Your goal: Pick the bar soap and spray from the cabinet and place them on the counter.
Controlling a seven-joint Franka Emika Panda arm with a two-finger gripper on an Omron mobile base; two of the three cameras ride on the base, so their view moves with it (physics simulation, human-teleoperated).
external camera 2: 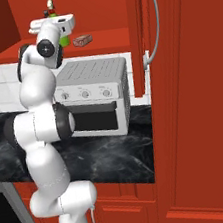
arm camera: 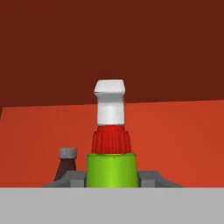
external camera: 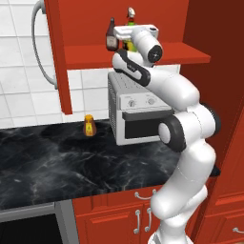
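Note:
On the red shelf of the cabinet (external camera: 90, 56) stands the spray (arm camera: 111, 168), a green bottle with a red collar and a white nozzle. My gripper (arm camera: 111, 177) is at its neck, with a fingertip on each side, open around the bottle. From the left base the white hand (external camera: 136, 34) covers most of the spray (external camera: 130, 15). The bar soap (external camera 2: 83, 40) lies flat on the shelf (external camera 2: 108, 40), just right of the hand (external camera 2: 55, 25). The black marble counter (external camera: 71, 162) stretches below.
A dark brown bottle (external camera: 111, 35) stands close to the left of the spray. A silver toaster oven (external camera: 138, 112) sits on the counter under the shelf, with a small orange bottle (external camera: 89, 126) to its left. Cabinet doors (external camera 2: 139, 28) hang open at both sides.

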